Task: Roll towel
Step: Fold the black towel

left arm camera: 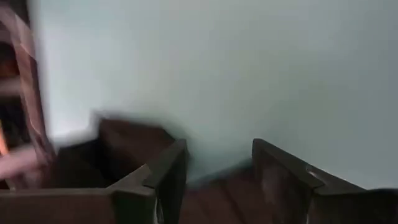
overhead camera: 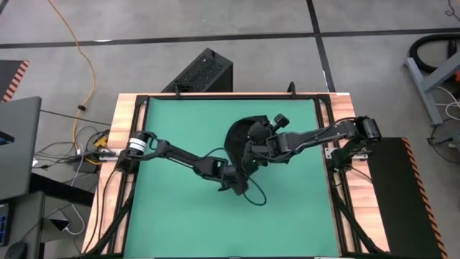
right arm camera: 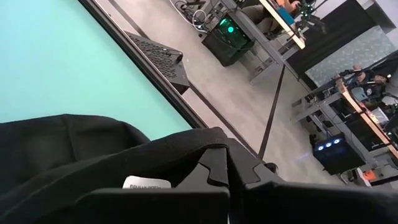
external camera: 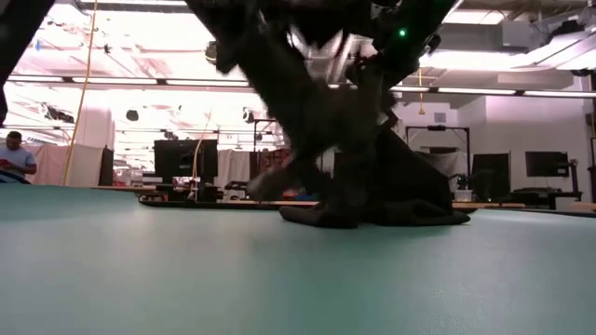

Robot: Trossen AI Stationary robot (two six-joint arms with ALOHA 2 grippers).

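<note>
towel (overhead camera: pixel 239 135) hangs from the right gripper near the green mat (overhead camera: pixel 180 129) centre, its lower end touching the mat. right gripper (overhead camera: pixel 253 150) fingers pressed together, pinching the towel beside its white tag (right arm camera: pixel 146 183). left gripper (left arm camera: pixel 217 171) fingers spread, just beside the towel.

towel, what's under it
The black soft cloth towel hangs from the right gripper, its lower end on the green mat; only mat shows around it. Whatever lies beneath is covered by cloth and both arms.
</note>
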